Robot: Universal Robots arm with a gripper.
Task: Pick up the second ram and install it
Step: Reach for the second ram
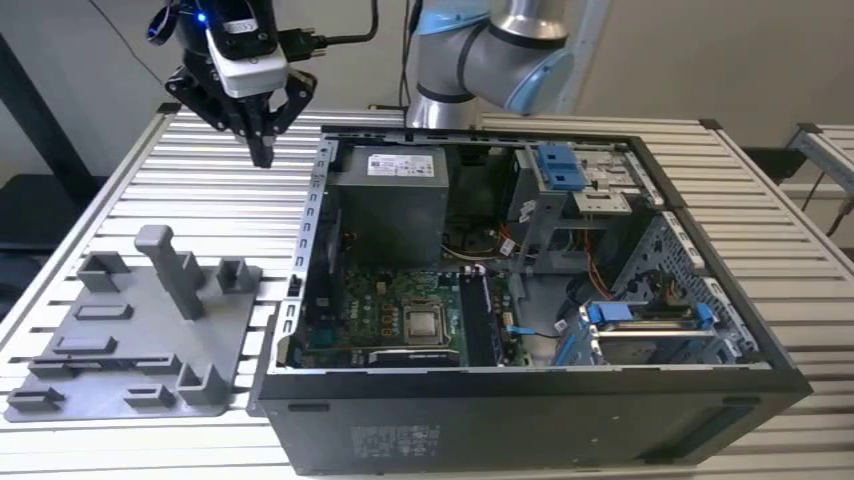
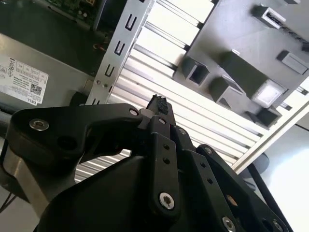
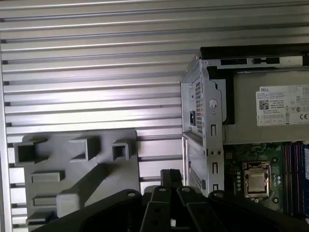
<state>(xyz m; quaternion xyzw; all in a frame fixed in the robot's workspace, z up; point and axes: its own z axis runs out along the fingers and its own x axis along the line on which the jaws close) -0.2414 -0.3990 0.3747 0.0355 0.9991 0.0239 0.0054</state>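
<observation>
**One claw, pinched shut and holding nothing**

The claw's two fingers are brought together to a single point, with nothing seen between them. It hangs at about eleven o'clock in the exterior view, touching nothing. In the second wrist view the fingertips meet in one small black nub, with the ribbed slats of the worktop behind them. The arm that carries the claw rises at twelve o'clock, behind the open computer case.

The claw's tip points down at bare slats just beside the case's rear corner, at nine o'clock from the grey power supply. At seven o'clock from the claw, well apart from it, a grey plastic fixture lies flat on the worktop. An upright post and several small pockets stand on it.

Inside the case, the second ram appears to be the long dark strip seated on edge in the motherboard slots. It sits at three o'clock from the processor socket and just beside it. I cannot tell one stick from another there. Blue clips sit at one o'clock in the case.
</observation>
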